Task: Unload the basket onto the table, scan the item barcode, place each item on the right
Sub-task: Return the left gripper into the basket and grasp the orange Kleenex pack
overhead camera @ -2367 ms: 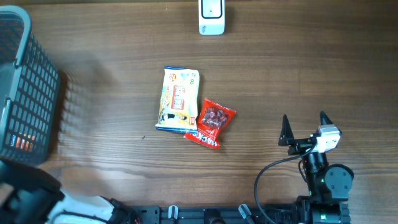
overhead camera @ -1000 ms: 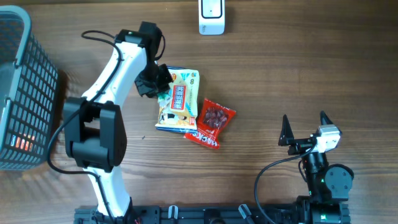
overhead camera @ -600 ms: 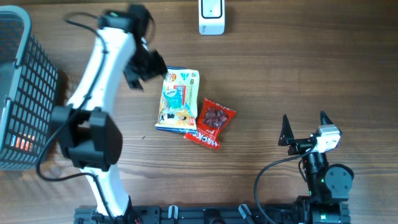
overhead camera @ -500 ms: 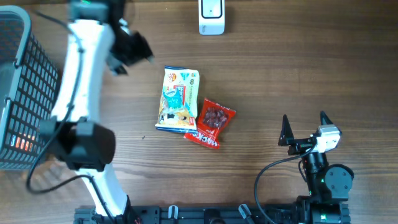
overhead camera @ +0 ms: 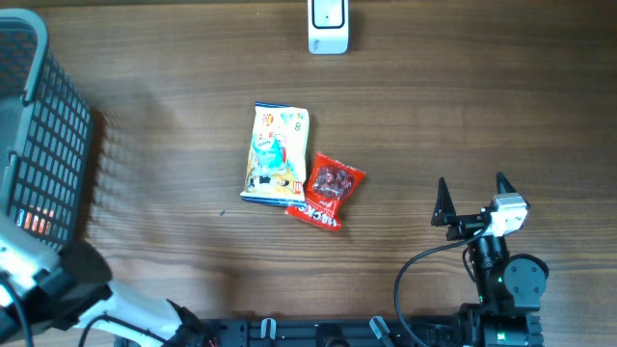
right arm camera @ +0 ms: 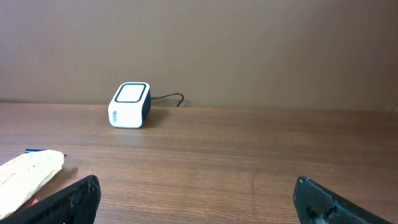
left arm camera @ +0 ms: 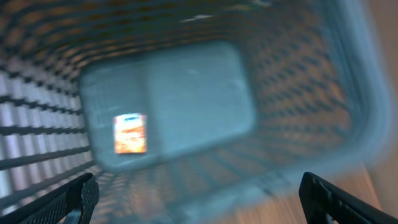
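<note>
Retreat noted: left arm, over the yellow packet a second ago, is now back at the lower left of the overhead view. Left gripper [left arm camera: 198, 182] hangs over the basket [left arm camera: 323, 93] with its claw spread wide and nothing between the fingers. A small orange-labelled item [left arm camera: 130, 133] lies on the basket floor. Right gripper [overhead camera: 471, 193] sits parked at lower right, also spread wide and empty.

Mid-frame, yellow packet [overhead camera: 276, 154] lies where it was, with the red packet [overhead camera: 328, 190] touching its lower right corner. The yellow packet's centre print now reads blue-green rather than red; cause unclear.

Scanner [overhead camera: 328, 26] stands at the top edge, well apart from both packets. Judgement: neither packet is being presented, so a fresh pick is needed.
</note>
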Controlling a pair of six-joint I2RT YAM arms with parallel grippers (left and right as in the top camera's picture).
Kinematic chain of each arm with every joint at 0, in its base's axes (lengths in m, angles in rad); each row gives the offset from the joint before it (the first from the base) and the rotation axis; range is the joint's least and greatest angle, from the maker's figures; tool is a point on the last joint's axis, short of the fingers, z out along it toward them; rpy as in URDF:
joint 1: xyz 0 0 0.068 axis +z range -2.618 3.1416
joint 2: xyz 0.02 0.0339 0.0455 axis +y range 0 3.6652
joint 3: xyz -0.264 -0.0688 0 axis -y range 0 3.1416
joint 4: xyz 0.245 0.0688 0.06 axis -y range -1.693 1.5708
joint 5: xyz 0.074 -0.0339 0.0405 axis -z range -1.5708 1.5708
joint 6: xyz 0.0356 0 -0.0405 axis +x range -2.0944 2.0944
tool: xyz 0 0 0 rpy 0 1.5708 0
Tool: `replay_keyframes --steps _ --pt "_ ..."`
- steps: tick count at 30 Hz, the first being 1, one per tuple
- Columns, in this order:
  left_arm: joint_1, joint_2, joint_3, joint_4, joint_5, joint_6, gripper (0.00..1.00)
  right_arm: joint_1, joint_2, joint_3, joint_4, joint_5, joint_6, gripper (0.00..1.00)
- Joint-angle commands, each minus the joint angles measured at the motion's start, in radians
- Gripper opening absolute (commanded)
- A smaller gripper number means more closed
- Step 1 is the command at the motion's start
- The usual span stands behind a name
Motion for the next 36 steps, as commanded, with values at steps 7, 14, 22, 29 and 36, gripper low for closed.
replay_keyframes --steps 7,14,22,29,36 --pt "0.195 0.155 -0.166 -0.023 0.019 -0.073 1.00 -0.004 -0.006 -0.002 0.004 0.011 -0.007 1.00" --pt "0.196 0.184 -0.416 0.140 0.020 -0.072 1.00 -0.004 -0.006 -0.002 0.004 0.011 -0.007 1.00" --pt "0.195 0.190 -0.726 0.361 0.103 -0.011 1.00 -0.004 -0.006 -0.002 0.004 0.011 -0.007 1.00" --pt "0.196 0.190 -0.886 0.478 0.106 -0.004 1.00 -0.004 -0.006 -0.002 0.004 0.011 -0.007 1.00" --pt "0.198 0.190 -0.924 0.519 0.105 0.041 1.00 -0.004 -0.006 -0.002 0.004 0.011 -0.007 1.00"
